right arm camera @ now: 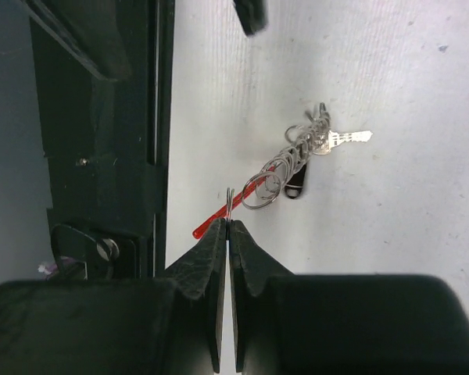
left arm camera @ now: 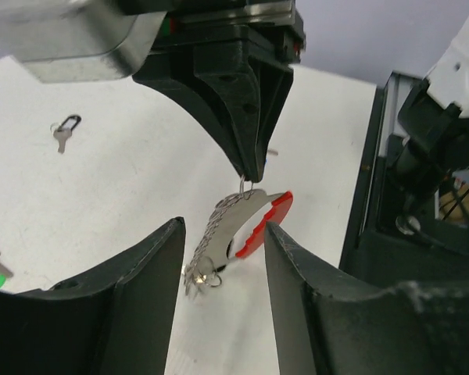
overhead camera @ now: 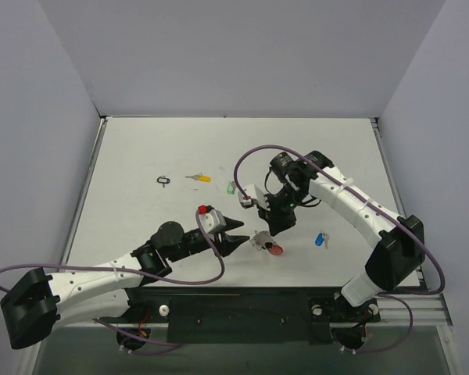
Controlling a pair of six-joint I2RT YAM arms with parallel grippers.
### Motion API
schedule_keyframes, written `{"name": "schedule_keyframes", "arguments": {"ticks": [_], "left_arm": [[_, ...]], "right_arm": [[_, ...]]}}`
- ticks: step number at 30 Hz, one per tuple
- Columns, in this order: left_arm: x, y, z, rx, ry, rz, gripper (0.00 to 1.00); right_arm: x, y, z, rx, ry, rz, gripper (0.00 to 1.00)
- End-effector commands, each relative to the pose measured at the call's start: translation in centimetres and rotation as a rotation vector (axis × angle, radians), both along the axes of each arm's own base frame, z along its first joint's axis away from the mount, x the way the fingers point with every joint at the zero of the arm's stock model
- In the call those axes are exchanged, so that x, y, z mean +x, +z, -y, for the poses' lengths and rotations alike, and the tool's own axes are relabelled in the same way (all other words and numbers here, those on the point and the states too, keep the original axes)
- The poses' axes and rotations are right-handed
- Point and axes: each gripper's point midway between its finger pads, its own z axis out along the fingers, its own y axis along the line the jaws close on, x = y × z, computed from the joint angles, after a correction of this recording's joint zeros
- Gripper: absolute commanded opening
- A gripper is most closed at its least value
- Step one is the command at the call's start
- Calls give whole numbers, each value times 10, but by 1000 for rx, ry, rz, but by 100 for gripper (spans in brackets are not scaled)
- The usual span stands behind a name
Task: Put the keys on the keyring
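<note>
White table (overhead camera: 141,148) between grey walls, where the right gripper (right arm camera: 229,226) is clamping its fingers together on a ring of the keyring (left arm camera: 219,234) near the front edge, the left gripper (overhead camera: 236,234) is moving in towards it with fingers apart, and a yellow-tagged key (overhead camera: 197,178) is lying farther back
</note>
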Motion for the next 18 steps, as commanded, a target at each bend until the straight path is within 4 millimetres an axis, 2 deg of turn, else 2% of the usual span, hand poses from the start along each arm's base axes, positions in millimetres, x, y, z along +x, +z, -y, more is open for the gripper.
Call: {"name": "schedule_keyframes", "arguments": {"ticks": [1,10,15,18], "left_arm": [[4,-18,12,173,-31,71,53],[11,-16,53,140,-57,127,49],[9,-14,67,116,-70,134,46],[10,-13,70,111,-67,133,41]], "right_arm": [[-12,-1,16,-122,34,-58,0],[-12,-5,13,-128,32,-75,0],[-12,-5,14,-127,35,-74,0],[-13,-6,13,-126,36,-77,0]]}}
